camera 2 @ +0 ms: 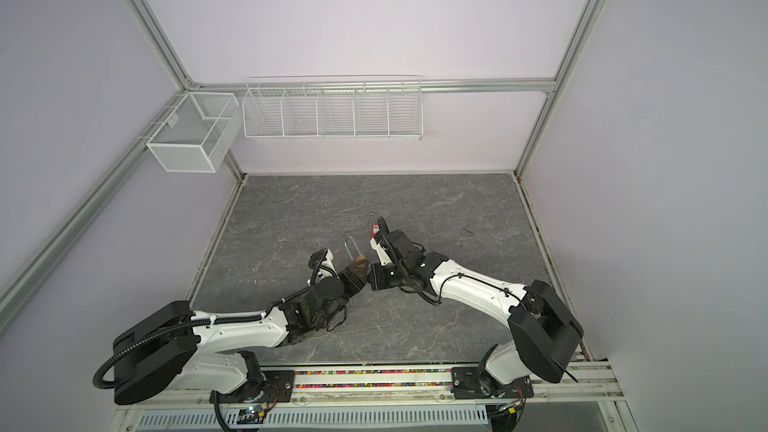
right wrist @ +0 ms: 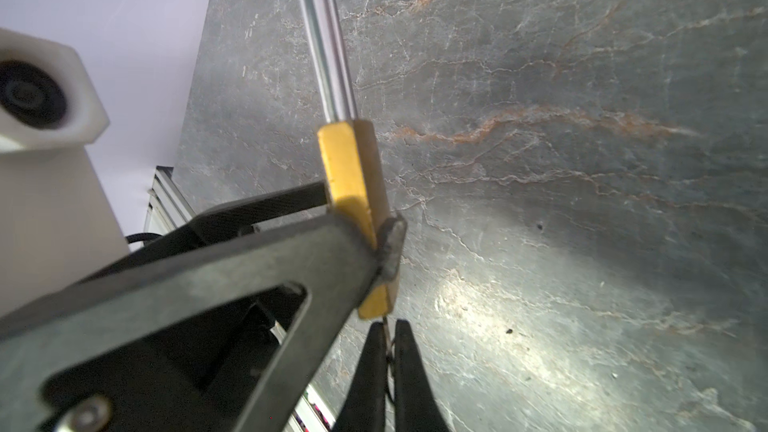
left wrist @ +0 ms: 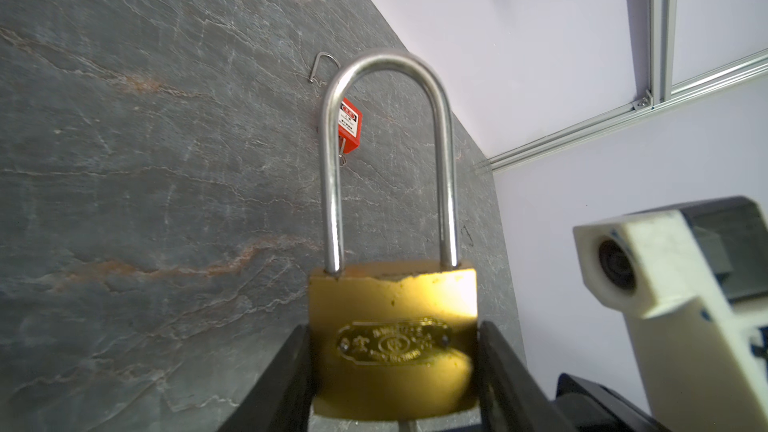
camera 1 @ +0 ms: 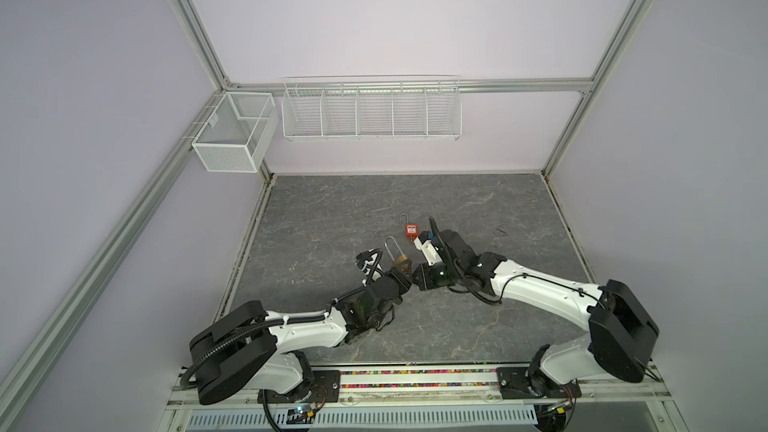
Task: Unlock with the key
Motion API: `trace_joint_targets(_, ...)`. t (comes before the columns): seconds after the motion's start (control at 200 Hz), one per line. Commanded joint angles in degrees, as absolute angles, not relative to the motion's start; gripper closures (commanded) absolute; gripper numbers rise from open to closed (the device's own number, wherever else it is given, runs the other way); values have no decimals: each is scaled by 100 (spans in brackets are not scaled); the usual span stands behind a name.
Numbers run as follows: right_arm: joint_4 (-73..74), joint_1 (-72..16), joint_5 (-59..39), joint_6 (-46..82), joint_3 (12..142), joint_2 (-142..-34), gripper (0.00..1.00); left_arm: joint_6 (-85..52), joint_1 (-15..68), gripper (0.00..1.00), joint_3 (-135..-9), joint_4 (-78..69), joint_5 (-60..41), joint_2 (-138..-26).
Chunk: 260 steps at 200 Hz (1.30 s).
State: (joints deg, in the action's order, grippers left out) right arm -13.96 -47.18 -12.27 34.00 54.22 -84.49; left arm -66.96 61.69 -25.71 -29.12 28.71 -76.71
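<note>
1. Above the slate tabletop [camera 1: 457, 201], the left gripper [left wrist: 392, 338] clamps the brass padlock [left wrist: 395, 297] by its sides, shackle [left wrist: 386, 64] pointing away, leaving its underside free.
2. Just beneath it, the right gripper [right wrist: 389, 326] is pinched onto the key [right wrist: 388, 347].
3. Underneath, the keyhole is hidden; only 1 sliver of key shows, insertion depth unclear.

A brass padlock [left wrist: 392, 326] with a long silver shackle, both legs seated in its body, is clamped by its sides in the left gripper [left wrist: 394, 371], shackle pointing away from the arm. A thin metal key [right wrist: 386, 328], pinched in the right gripper [right wrist: 387, 349], meets the padlock's underside. Only a sliver of it shows.
</note>
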Motion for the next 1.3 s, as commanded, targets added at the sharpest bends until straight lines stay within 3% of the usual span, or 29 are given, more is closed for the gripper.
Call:
trace_joint_targets(0.0, -984, -4410, 116, 3241, 5635, -8416, 93, -6531, 6293, 100, -2458, -2677, 2487, -7512)
trace_joint_targets(0.25, -604, -4465, 179, 3400, 5414, -8309, 94, -6649, 6293, 100, -2533, -2847, 2552, -7579)
trace_joint_targets(0.55, -838, -3932, 217, 3076, 5401, -8141, 93, -6544, 6293, 100, -2328, -2961, 2541, -7253)
trace_joint_targets(1.295, -615, -4215, -26, 3446, 5567, -8520, 94, -6598, 6311, 100, -2476, -2611, 3013, -7262)
